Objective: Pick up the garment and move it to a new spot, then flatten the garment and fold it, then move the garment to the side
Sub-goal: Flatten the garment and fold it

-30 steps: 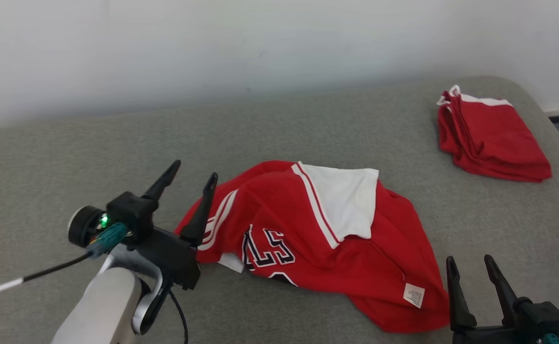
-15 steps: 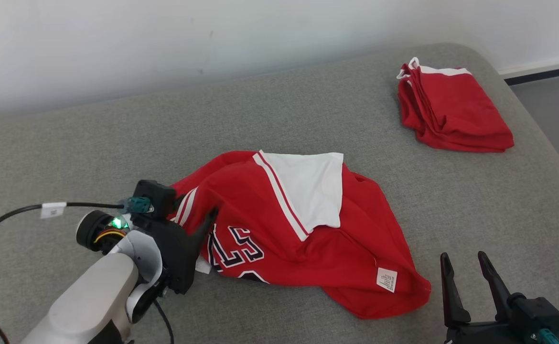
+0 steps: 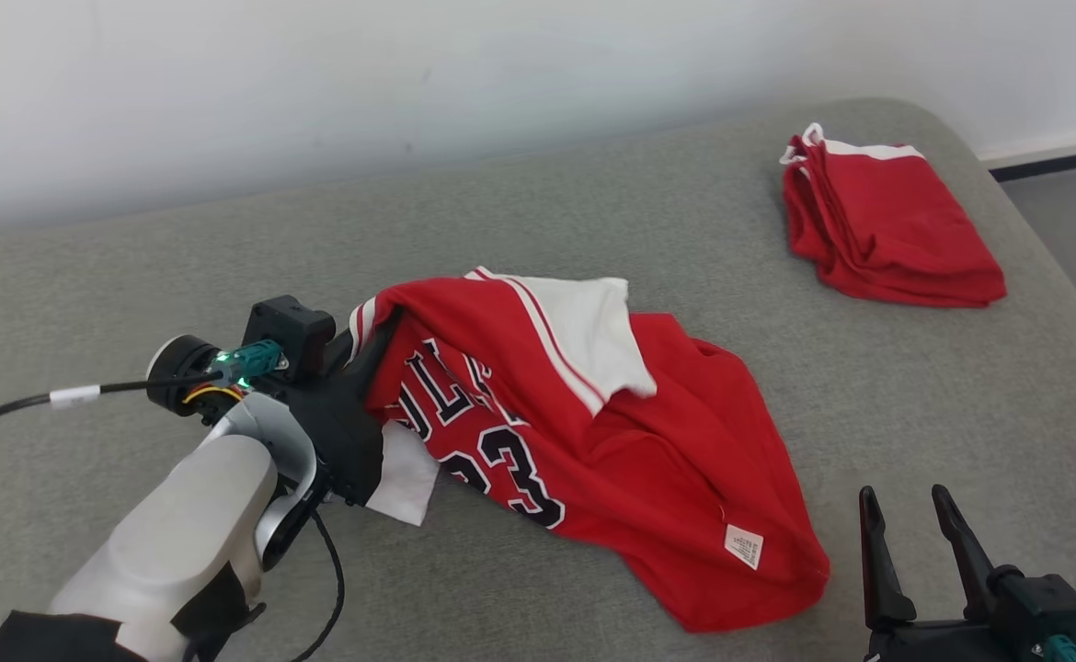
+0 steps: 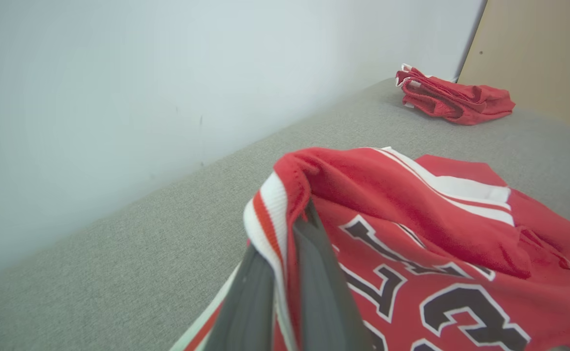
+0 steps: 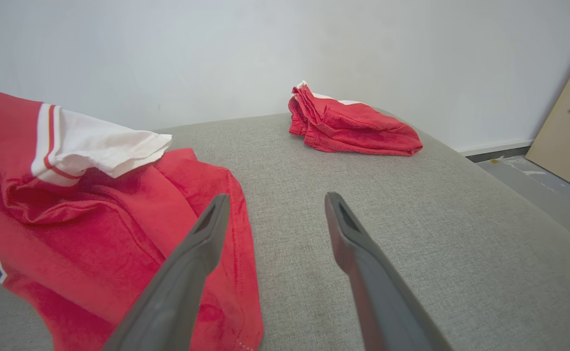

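One red garment (image 3: 612, 441), a jersey with white trim and dark lettering, lies crumpled near the middle of the grey padded surface (image 3: 593, 211). Its left edge is raised, and the rest slopes down onto the surface toward the robot's right. A white panel (image 3: 593, 322) is folded over the upper side. A small white label (image 3: 743, 545) shows near the lower right corner.

Left gripper (image 3: 380, 333): closed on the garment's red-and-white striped edge. In the left wrist view, the two fingers (image 4: 314, 292) stand pressed together, with the striped band pinched between them and draped over their tips. A black cable (image 3: 74, 396) runs off from the wrist to the left.

Right gripper (image 3: 908, 501): fingers spread apart, holding nothing. It sits at the lower right of the head view, near the garment's lower right corner.

A second red garment (image 3: 887, 225), folded, rests at the far right end of the surface, well apart from the first. A pale wall (image 3: 409, 83) stands behind the surface. A beige board (image 5: 565, 126) shows at the right in the right wrist view.
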Available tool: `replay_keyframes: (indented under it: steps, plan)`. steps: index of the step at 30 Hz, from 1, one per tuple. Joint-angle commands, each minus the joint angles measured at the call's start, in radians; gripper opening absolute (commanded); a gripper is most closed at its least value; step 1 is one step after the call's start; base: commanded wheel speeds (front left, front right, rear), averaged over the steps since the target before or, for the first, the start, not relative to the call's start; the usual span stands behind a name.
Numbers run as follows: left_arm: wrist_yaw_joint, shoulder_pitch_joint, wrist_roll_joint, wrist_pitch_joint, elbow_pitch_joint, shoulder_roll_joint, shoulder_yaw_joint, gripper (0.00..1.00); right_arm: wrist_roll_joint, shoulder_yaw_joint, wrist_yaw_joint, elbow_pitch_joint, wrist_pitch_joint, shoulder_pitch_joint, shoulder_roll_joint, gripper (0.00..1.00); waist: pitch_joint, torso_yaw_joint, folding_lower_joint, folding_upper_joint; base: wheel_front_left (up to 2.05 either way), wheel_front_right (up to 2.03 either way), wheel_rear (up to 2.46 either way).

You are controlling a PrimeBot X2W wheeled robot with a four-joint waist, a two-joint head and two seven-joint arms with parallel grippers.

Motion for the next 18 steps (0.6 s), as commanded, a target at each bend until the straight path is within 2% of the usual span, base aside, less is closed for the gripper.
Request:
replay_keyframes:
  steps: [1, 5, 12, 13, 18]
  plan:
    - [0.002, -0.001, 0.013, -0.021, 0.001, -0.002, -0.001, 0.00, -0.004, -0.003, -0.003, -0.004, 0.000, 0.010, 0.001, 1.00, -0.021, 0.034, 0.0000, -0.0001, 0.00, 0.00, 0.00]
    - [0.016, 0.053, 0.026, -0.075, -0.048, 0.015, 0.013, 0.00, -0.003, -0.003, -0.003, -0.006, 0.005, 0.022, 0.001, 1.00, -0.042, 0.077, 0.0000, -0.0001, 0.00, 0.00, 0.00]
    - [0.105, 0.302, 0.019, -0.095, -0.273, 0.075, 0.080, 0.00, -0.003, -0.015, -0.003, -0.013, 0.010, 0.043, 0.001, 1.00, -0.064, 0.138, 0.0000, -0.0001, 0.00, 0.00, 0.00]
    - [0.105, 0.302, 0.019, -0.095, -0.273, 0.075, 0.080, 0.00, -0.003, -0.015, -0.003, -0.013, 0.010, 0.043, 0.001, 1.00, -0.064, 0.138, 0.0000, -0.0001, 0.00, 0.00, 0.00]
    - [0.155, 0.516, 0.016, -0.094, -0.383, 0.085, 0.153, 0.00, -0.003, -0.013, -0.003, -0.023, 0.018, 0.051, 0.001, 1.00, -0.065, 0.162, 0.0000, -0.0001, 0.00, 0.00, 0.00]
